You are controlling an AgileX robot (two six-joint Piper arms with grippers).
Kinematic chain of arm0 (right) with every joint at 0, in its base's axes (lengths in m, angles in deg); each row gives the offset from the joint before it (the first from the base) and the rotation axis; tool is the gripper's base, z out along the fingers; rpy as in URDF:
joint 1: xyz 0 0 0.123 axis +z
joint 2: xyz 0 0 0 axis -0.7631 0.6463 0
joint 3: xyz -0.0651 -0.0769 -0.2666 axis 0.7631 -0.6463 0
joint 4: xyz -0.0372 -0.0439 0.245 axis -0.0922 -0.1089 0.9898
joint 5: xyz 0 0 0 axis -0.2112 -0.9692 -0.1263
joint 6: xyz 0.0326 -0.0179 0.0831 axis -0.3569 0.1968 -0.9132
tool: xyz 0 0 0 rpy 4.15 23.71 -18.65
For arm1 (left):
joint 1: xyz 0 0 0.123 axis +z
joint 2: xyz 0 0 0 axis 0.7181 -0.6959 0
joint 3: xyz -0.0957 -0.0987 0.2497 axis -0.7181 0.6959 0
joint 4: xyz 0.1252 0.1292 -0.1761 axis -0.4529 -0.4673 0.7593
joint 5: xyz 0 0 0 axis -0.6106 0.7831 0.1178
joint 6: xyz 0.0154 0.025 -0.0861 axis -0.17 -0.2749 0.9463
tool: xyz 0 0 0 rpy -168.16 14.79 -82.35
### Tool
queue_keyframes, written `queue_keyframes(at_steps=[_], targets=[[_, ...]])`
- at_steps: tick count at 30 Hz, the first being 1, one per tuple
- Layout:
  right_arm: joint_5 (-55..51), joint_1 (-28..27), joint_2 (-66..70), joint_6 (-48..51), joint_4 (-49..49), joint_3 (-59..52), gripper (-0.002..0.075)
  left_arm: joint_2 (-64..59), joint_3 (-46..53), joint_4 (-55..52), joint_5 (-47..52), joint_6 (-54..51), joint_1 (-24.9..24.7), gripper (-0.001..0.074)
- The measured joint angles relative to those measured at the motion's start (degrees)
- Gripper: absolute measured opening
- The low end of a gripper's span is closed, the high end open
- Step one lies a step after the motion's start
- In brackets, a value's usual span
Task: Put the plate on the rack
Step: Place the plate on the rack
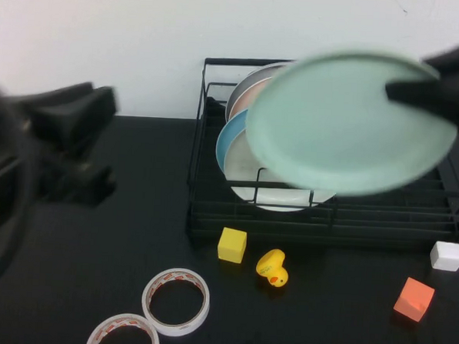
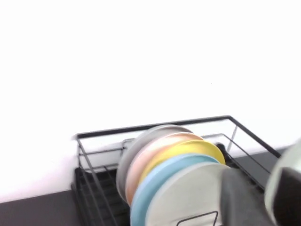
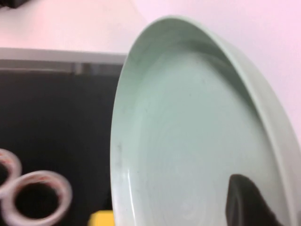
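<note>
The pale mint-green plate (image 1: 339,131) hangs tilted in the air above the black wire rack (image 1: 319,223), over its right half. My right gripper (image 1: 407,93) is shut on the plate's right rim. In the right wrist view the plate (image 3: 188,141) fills the middle and right of the frame, with one dark fingertip (image 3: 244,202) pressed on its inner face. My left gripper (image 1: 76,152) is raised at the far left, well apart from the rack. The left wrist view looks at the rack (image 2: 155,126) from the front.
Several plates stand in the rack's left part: grey (image 1: 253,81), pink, yellow (image 2: 197,148), light blue (image 1: 230,137) and white (image 1: 278,196). In front of the rack lie a yellow cube (image 1: 232,244), a rubber duck (image 1: 272,268), an orange cube (image 1: 414,299), a white cube (image 1: 447,256) and two tape rolls (image 1: 176,302).
</note>
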Motion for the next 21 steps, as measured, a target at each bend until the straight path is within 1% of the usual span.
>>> queue_keyframes(at_steps=[1,2,5,8,13,21], targets=[[0.0,0.0,0.87,0.69,0.13,1.6,0.0121,1.69,1.16,0.0,-0.28,0.13,0.0,0.0103],[0.0,0.0,1.94,1.21,0.24,3.65,0.0121,3.27,2.44,0.12,-0.43,0.27,0.0,0.0069],[-0.2,0.0,5.91,1.92,0.33,9.57,0.0121,7.36,6.89,0.2,-1.04,1.13,0.0,0.0019],[-1.03,0.0,10.79,2.67,0.46,14.02,0.0121,10.18,11.78,0.35,-1.54,2.78,0.0,0.0006],[-5.25,0.0,19.74,7.73,0.46,19.36,0.0121,12.91,18.37,0.39,-1.54,7.84,0.0,0.0],[-6.47,0.09,28.44,14.65,2.64,22.05,0.0121,13.29,20.87,0.48,-1.54,9.75,0.0,-0.0001]])
